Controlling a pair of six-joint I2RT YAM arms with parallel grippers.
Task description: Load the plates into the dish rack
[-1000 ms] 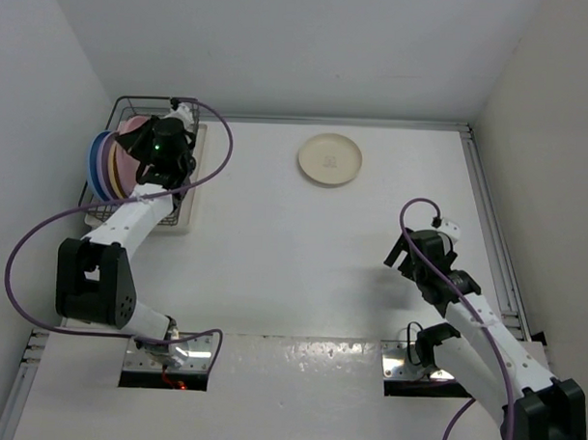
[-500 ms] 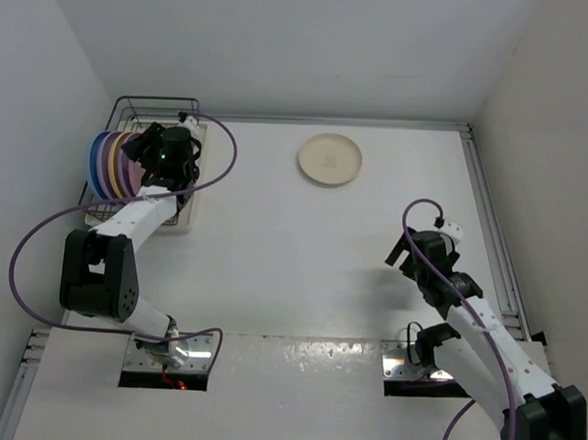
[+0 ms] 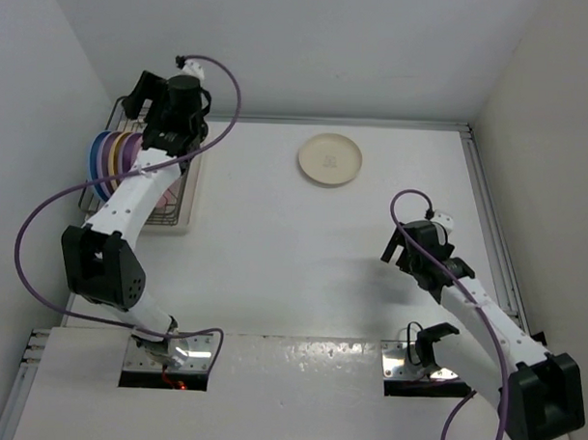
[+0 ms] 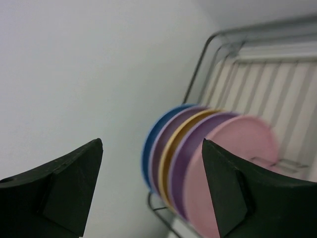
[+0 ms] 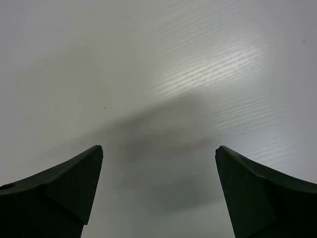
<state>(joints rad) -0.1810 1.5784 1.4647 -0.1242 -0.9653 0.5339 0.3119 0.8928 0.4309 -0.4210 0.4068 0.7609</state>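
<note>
Several plates stand on edge in the dish rack (image 3: 174, 212) at the far left: blue (image 4: 147, 148), purple (image 4: 159, 148), yellow-orange (image 4: 172, 148), purple (image 4: 190, 163) and pink (image 4: 237, 148), seen from above as a row (image 3: 108, 160). My left gripper (image 3: 139, 94) hangs open above the rack's back end and holds nothing; in its wrist view the left gripper (image 4: 151, 143) frames the plates from a distance. One cream plate (image 3: 330, 159) lies flat on the table at the back centre. My right gripper (image 3: 393, 248) is open over bare table, with nothing between its fingertips (image 5: 158, 147).
The rack's wire rim (image 4: 208, 54) runs close to the left wall. A metal rail (image 3: 491, 237) borders the table's right side. White walls close in the back and both sides.
My left gripper opened, let go of the pink plate in the rack and rose up and back from it. My right arm shifted a little toward the left.
</note>
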